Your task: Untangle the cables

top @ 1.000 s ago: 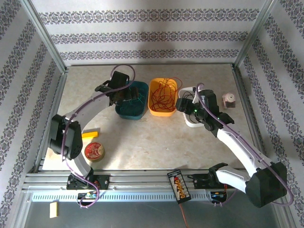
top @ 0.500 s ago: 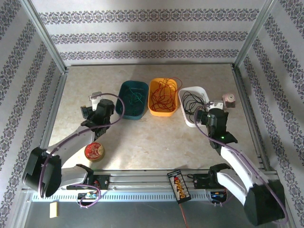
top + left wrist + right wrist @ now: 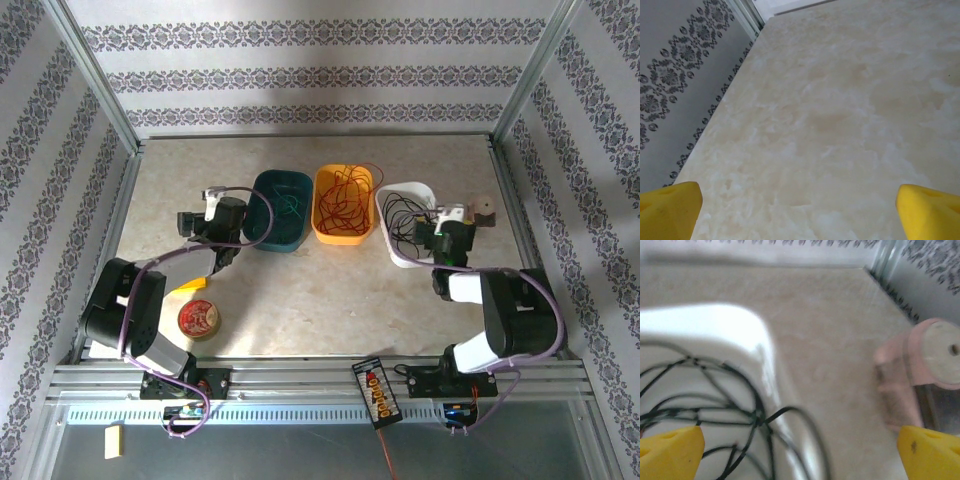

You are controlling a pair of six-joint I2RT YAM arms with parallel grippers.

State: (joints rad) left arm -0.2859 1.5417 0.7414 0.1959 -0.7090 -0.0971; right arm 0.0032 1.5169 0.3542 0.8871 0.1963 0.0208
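The cables lie sorted in three bins: green cable (image 3: 288,207) in the teal bin (image 3: 262,235), red cable (image 3: 345,200) in the orange bin (image 3: 325,232), black cable (image 3: 403,214) in the white bin (image 3: 400,258). In the right wrist view the black cable (image 3: 715,405) is blurred, and one loop hangs over the white bin's rim (image 3: 740,320). My right gripper (image 3: 800,452) (image 3: 447,222) is open at that bin's right edge, holding nothing. My left gripper (image 3: 800,212) (image 3: 205,212) is open over bare table, left of the teal bin.
A pink spool-like object (image 3: 925,370) (image 3: 483,210) stands just right of the right gripper. A yellow block (image 3: 188,285) and a red round tin (image 3: 198,318) lie near the left arm. A black connector board (image 3: 377,390) sits on the front rail.
Both arms have pulled back from the bins and folded toward their bases. The left gripper has left the teal bin; the right gripper has moved off the white bin to its right edge.
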